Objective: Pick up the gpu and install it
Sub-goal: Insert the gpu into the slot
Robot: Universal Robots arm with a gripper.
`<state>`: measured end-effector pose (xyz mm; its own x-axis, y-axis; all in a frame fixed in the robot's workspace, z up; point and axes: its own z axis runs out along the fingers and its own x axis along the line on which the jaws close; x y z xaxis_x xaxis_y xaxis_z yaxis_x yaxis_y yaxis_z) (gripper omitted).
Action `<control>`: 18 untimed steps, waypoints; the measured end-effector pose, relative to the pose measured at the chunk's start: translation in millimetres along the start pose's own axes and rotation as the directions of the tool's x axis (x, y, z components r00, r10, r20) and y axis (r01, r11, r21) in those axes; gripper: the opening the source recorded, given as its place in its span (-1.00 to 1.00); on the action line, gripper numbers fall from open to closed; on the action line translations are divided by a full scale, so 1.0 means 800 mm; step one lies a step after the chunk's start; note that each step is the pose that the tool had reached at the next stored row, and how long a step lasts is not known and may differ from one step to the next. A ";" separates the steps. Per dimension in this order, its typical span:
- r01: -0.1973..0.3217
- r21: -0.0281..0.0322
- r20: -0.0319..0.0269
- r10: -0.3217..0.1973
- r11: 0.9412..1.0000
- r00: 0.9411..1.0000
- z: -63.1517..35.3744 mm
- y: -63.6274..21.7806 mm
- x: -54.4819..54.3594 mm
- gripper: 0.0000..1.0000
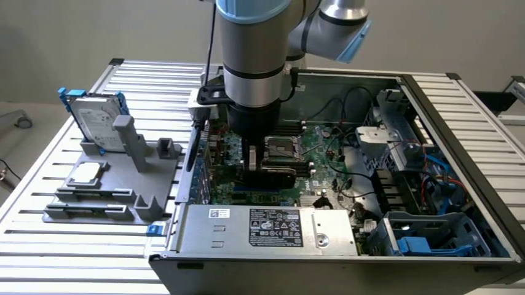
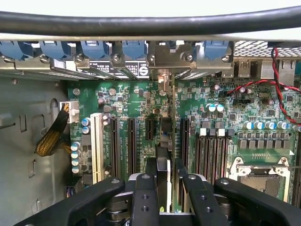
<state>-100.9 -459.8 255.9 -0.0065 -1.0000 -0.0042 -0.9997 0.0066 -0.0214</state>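
Exterior view, arm: Inside the open computer case point(image 1: 459, 153) my gripper point(image 1: 260, 165) is reaching straight down over the motherboard point(image 1: 316, 147), just beside the CPU socket point(image 1: 283, 147).
Exterior view, gpu: I have the gpu point(image 1: 271, 178) hanging below the fingers, a dark flat card held on edge, low over the board near the power supply point(image 1: 275, 227).
Exterior view, fixture: On the exterior view's left, outside the case, sits the grey parts holder point(image 1: 107, 190) with the blue-framed hard drive point(image 1: 94, 120) standing in it, well apart from my work.
Wrist view, jaws: My two black fingers point(image 2: 143, 197) are clamped on the gpu's upper edge point(image 2: 162, 174), one on each face.
Wrist view, slots: The card runs edge-on between the black expansion slots point(image 2: 131, 146) and the memory slots point(image 2: 209, 153). Whether its connector is touching a slot I cannot tell; the card hides that.
Wrist view, backplane: The row of blue slot latches point(image 2: 91, 49) lies at the far end of the card's line.
Handling, my read: Light and stiff, I judge, but fragile: bare circuitry on one face, thin plastic on the other.
Grip, my read: The faces look smooth, so it could slip or tilt; holding mid-length on the top edge, as now, seems best.
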 end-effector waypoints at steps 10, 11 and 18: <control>0.000 0.000 0.000 0.000 1.000 1.000 -0.002 0.000 0.000 -0.32; 0.000 0.000 0.000 0.000 1.000 1.000 -0.005 0.000 0.000 -0.32; 0.000 0.000 0.000 0.000 1.000 1.000 -0.043 -0.001 0.000 -0.32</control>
<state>-101.0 -459.7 290.6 -0.0066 -1.0000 -0.0046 -0.9997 0.0067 -0.0215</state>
